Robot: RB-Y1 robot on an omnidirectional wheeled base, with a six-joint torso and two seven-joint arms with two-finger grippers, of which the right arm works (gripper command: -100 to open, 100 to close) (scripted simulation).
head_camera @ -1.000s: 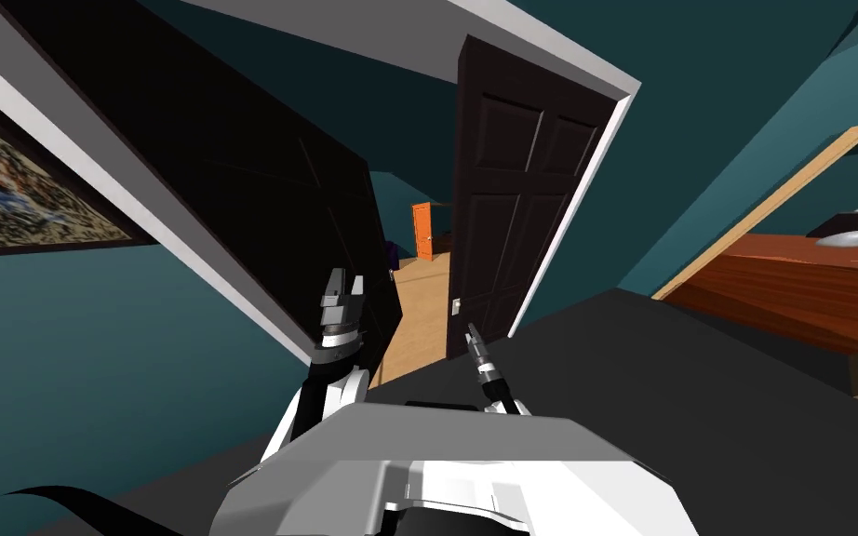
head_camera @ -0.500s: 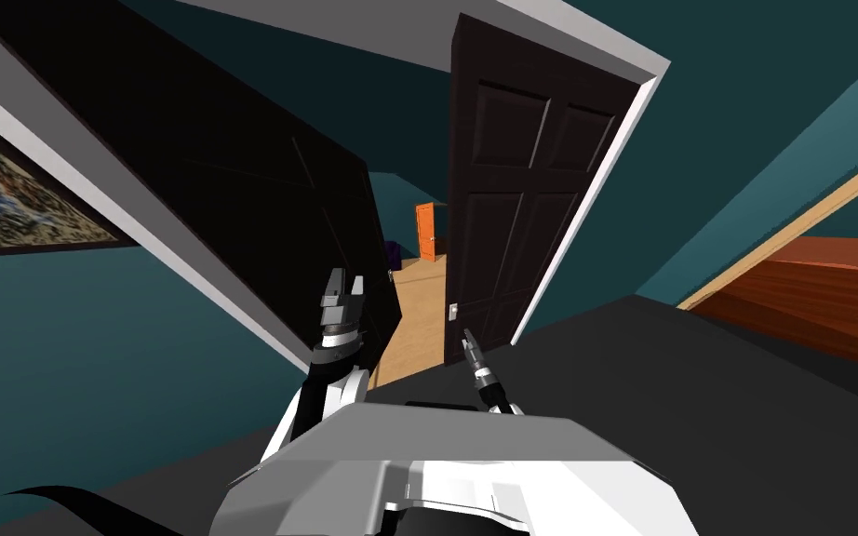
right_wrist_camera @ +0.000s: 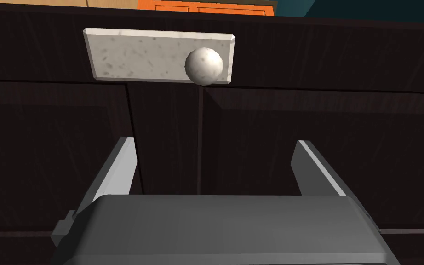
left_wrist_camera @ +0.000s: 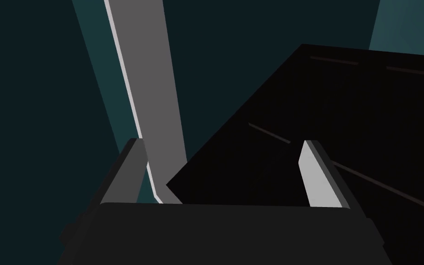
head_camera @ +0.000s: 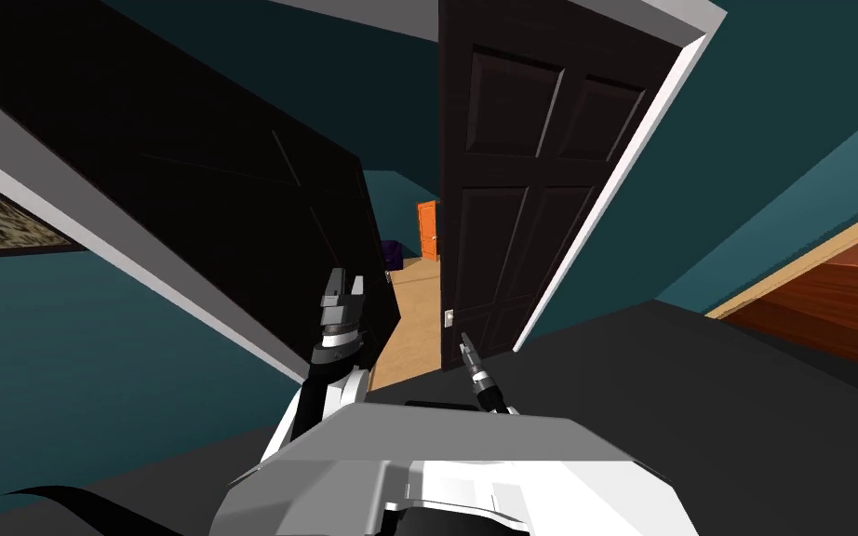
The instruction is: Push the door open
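The right hand (right_wrist_camera: 214, 141), spread wide, faces the dark door (right_wrist_camera: 298, 115) close up, its pale knob (right_wrist_camera: 203, 66) just ahead. The left hand (left_wrist_camera: 222, 141) is wide too.

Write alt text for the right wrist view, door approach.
The right gripper, open and empty, faces a dark panelled door at close range. Just ahead of it, a round pale knob sits at one end of a speckled white plate mounted on the door. An orange strip shows past the door's edge.
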